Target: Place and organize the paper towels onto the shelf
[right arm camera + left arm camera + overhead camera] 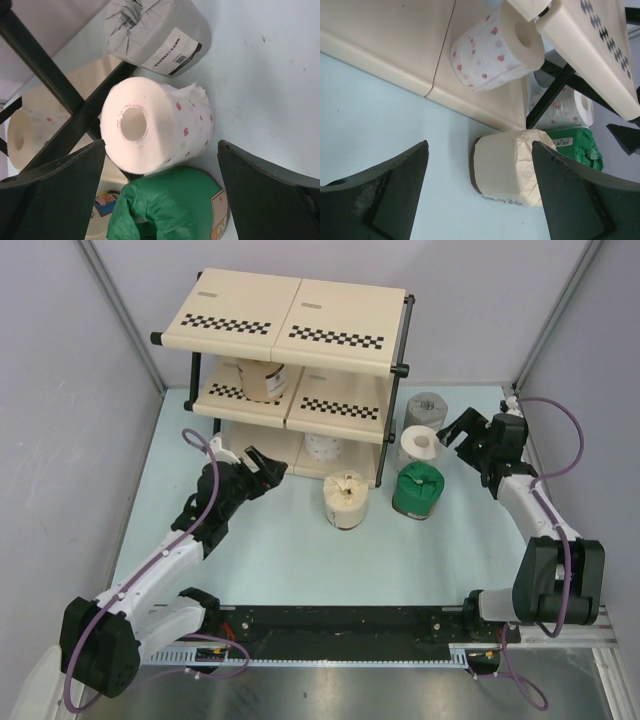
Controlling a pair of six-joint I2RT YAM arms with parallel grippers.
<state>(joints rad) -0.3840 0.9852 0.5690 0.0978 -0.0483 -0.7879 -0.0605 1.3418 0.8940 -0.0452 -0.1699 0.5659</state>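
Shelf [290, 315], upper centre, holds a tan roll [264, 378] mid-tier and, seemingly, a white roll [322, 450] below. Green roll [417, 490] and three others stand centre-right. Left gripper [267, 463] and right gripper [457, 428] both gape, empty.

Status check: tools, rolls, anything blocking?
Left tool and right tool open, empty. Two rolls on shelf, four on table. Post close beside white roll.

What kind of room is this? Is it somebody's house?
Probably a robot lab, not a house: two robot arms bolted to a table, plain walls around it, and a shelf with paper rolls.
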